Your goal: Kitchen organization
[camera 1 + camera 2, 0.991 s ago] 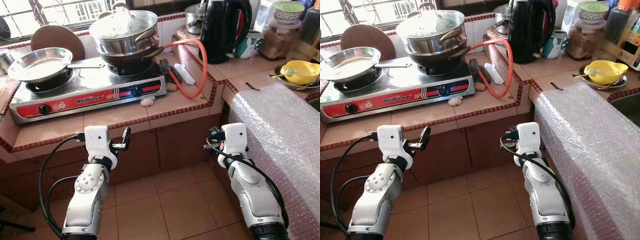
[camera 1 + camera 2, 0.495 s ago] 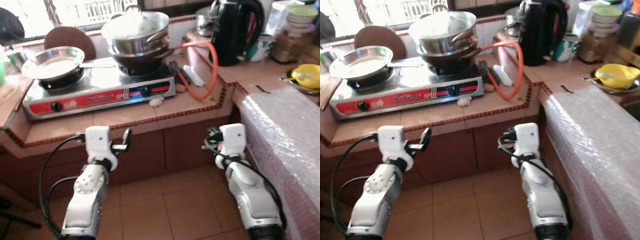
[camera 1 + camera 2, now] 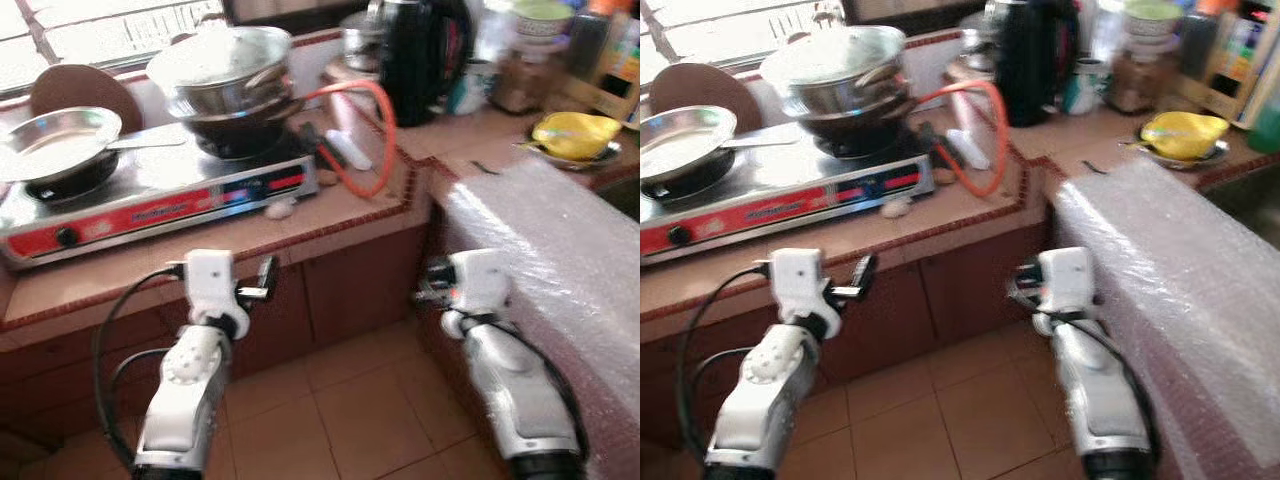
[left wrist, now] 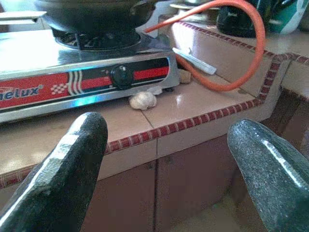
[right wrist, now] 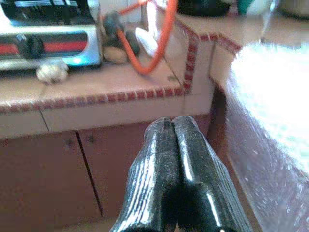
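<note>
Scene: the robot faced a tiled tabletop (image 3: 330, 215) carrying a two-burner gas stove (image 3: 150, 190).
Left gripper (image 4: 166, 159): released, fingers spread wide, empty, in front of the tabletop edge.
Right gripper (image 5: 176, 179): clenched on nothing.
Task items: lidded pot (image 3: 225, 70) at 12 o'clock, frying pan (image 3: 55, 140) at 10, yellow bowl (image 3: 570, 135) at 2.
Change: the view had swung over the last second; the items kept their places, and nothing had been grasped.

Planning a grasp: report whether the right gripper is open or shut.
Shut. In the right wrist view, the right gripper's two black fingers press together, nothing between them.
</note>
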Available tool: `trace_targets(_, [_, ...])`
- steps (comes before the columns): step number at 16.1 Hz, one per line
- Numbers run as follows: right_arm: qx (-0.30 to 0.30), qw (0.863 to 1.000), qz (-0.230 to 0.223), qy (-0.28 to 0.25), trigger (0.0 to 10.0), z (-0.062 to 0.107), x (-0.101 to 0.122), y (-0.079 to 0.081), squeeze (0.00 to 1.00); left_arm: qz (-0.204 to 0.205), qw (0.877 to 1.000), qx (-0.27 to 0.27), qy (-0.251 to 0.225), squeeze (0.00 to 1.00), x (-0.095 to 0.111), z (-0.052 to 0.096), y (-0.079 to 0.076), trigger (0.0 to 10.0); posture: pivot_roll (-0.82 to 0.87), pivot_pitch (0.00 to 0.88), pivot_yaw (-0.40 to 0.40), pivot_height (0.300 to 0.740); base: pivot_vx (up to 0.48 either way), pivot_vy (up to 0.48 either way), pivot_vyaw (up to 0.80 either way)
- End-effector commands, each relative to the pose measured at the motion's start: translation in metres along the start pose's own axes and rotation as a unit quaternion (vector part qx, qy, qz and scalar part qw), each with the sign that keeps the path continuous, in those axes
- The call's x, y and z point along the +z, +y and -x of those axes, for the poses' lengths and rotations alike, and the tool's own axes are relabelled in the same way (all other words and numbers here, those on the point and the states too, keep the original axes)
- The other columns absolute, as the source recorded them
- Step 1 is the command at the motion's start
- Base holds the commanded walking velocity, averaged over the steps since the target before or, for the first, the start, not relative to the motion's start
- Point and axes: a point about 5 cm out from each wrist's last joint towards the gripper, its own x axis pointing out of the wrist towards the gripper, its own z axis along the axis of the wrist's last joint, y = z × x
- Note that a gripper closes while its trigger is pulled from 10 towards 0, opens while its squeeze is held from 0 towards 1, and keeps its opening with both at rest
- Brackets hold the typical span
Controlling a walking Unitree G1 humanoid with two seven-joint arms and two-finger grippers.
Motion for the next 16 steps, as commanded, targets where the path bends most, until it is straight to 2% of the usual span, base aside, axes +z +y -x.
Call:
trace_targets(1, [0.013, 1.000, -0.007, -0.002, 10.0, -0.0002, 0.0013, 0.0094, 0.00, -0.007, 1.000, 0.017, 0.005, 0.00, -0.0022, 0.0028, 0.0096, 10.0, -0.20, 0.038, 0.116, 0.740, 0.000, 0.000, -0.77])
trace_targets(10, [0.009, 1.000, -0.008, -0.001, 10.0, 0.0009, -0.0003, 0.0100, 0.00, -0.021, 1.000, 0.001, -0.006, 0.00, 0.0037, 0.0010, 0.0105, 10.0, -0.20, 0.042, 0.125, 0.740, 0.000, 0.000, -0.77])
trace_targets(14, [0.008, 1.000, -0.007, -0.001, 10.0, 0.0012, 0.0008, 0.0085, 0.00, -0.056, 0.998, 0.017, -0.017, 0.00, 0.0072, -0.0017, 0.0130, 10.0, -0.20, 0.044, 0.124, 0.740, 0.000, 0.000, -0.77])
trace_targets(16, [0.008, 1.000, -0.006, -0.002, 10.0, 0.0020, 0.0009, 0.0095, 0.00, -0.052, 0.998, 0.024, -0.014, 0.00, 0.0054, -0.0012, 0.0140, 10.0, -0.20, 0.045, 0.123, 0.740, 0.000, 0.000, -0.77])
